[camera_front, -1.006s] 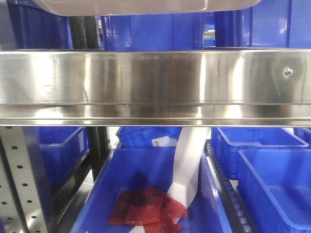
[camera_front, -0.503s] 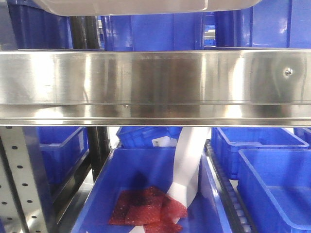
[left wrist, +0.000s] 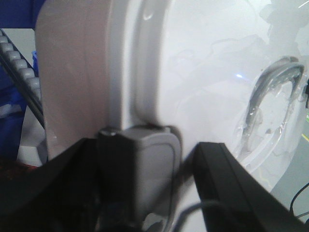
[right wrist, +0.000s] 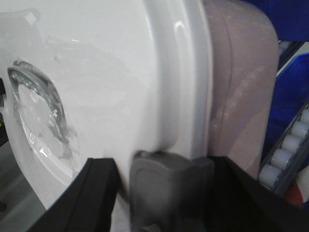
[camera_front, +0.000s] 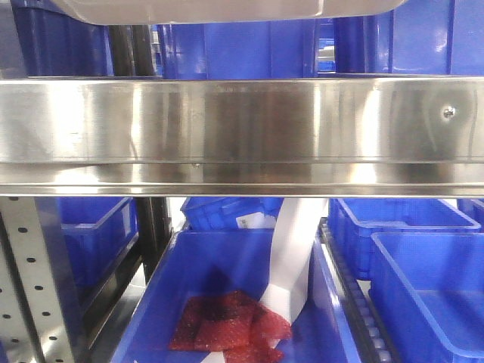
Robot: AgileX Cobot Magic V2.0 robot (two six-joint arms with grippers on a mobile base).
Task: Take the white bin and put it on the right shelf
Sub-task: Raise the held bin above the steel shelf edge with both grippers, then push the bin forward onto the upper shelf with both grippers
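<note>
Two grey latches [left wrist: 145,169] on the white bin [left wrist: 203,72] are clamped: the left fingers [left wrist: 231,188] close on one, the right fingers [right wrist: 91,193] on the other. The bin's underside shows above the stainless shelf [camera_front: 242,128] rail, with blue bins [camera_front: 431,287] below.

The right shelf [camera_front: 242,128] gleams silver, its upright [camera_front: 30,280] below the front rail dotted with rows of dark holes. Above the rail, the white bin [camera_front: 197,9] is pale pinkish-white, its inside [left wrist: 207,63] glossy white. Below the rail, blue bins [camera_front: 412,249] frame crumpled red bubble wrap [camera_front: 227,321] and a white strip [camera_front: 291,257]. The left gripper [left wrist: 149,183] and right gripper [right wrist: 169,188] are black.
</note>
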